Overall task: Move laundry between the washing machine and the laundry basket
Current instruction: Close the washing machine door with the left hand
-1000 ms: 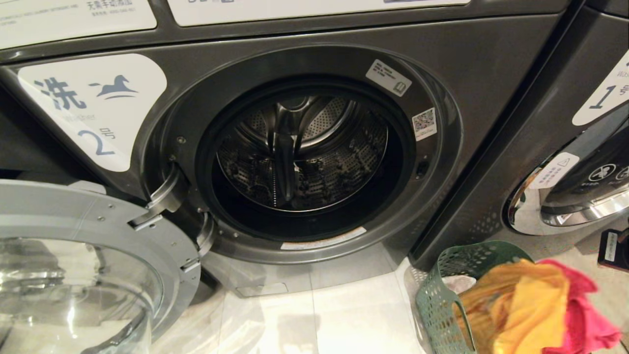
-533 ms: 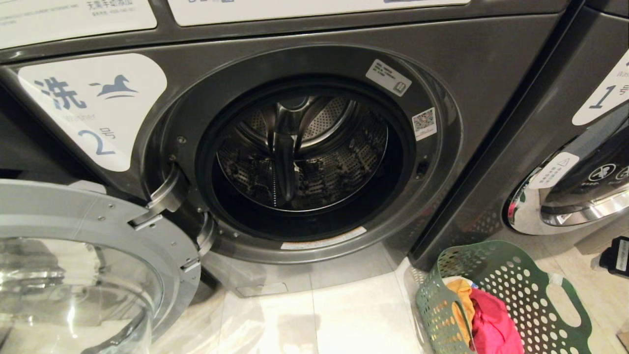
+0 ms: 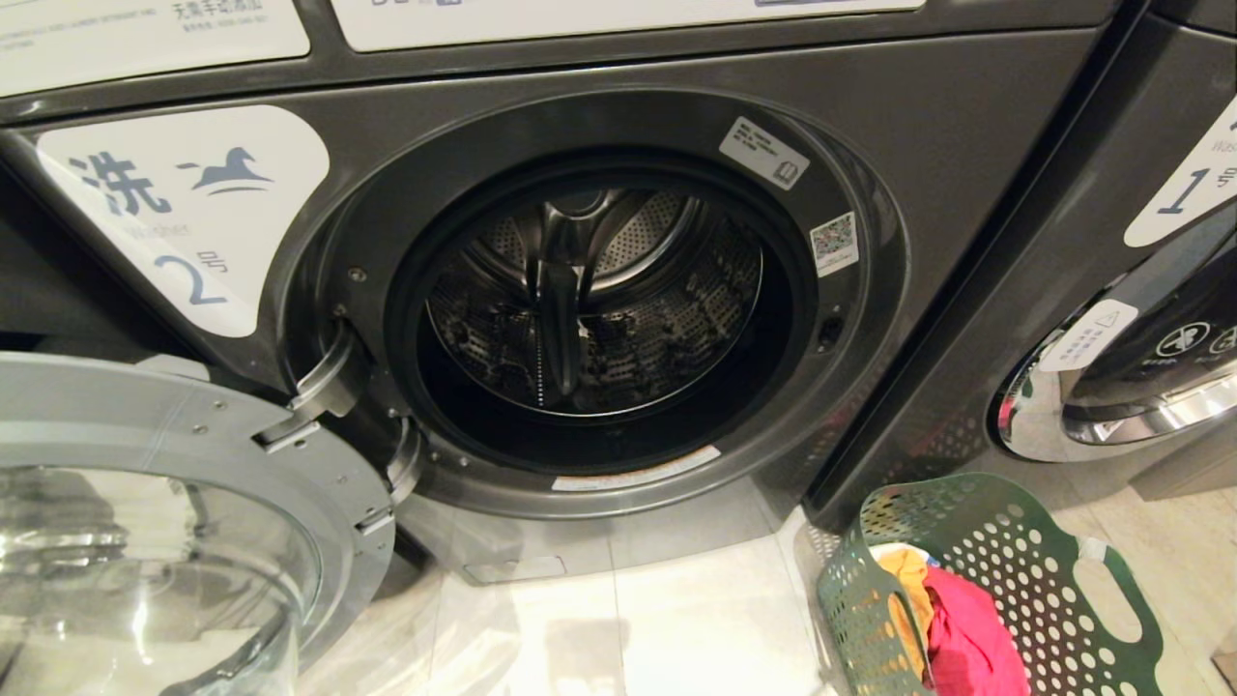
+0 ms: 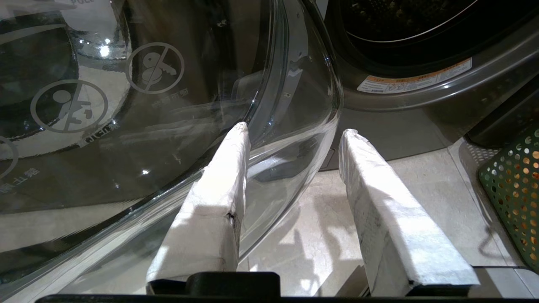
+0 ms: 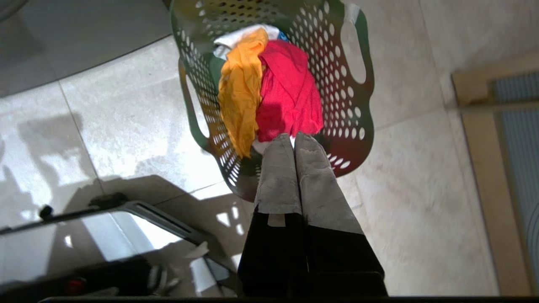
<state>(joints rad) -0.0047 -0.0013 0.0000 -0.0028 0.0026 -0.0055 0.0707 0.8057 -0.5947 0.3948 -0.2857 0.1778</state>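
We see a glossy grey metal washing machine (image 3: 966,126), its perforated steel drum (image 3: 628,319) shiny — the door (image 4: 168,105) clear glass, the basket (image 3: 1005,551) green perforated plastic, soft cloth laundry (image 5: 273,92) inside, the floor (image 3: 676,619) polished tile.

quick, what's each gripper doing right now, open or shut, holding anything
Left gripper: open, holding nothing, beside the glass door.
Right gripper: shut, empty, above the laundry basket.

- Your head view cuts the laundry basket (image 3: 1005,541) at the bottom edge; near rim unseen.
- Open washer door (image 3: 174,541) runs off the left and bottom.
- White item (image 5: 242,35) sits mostly buried under the yellow cloth (image 5: 240,97) and red cloth (image 5: 290,92); can't identify it.
- Neither arm shows in your head view.
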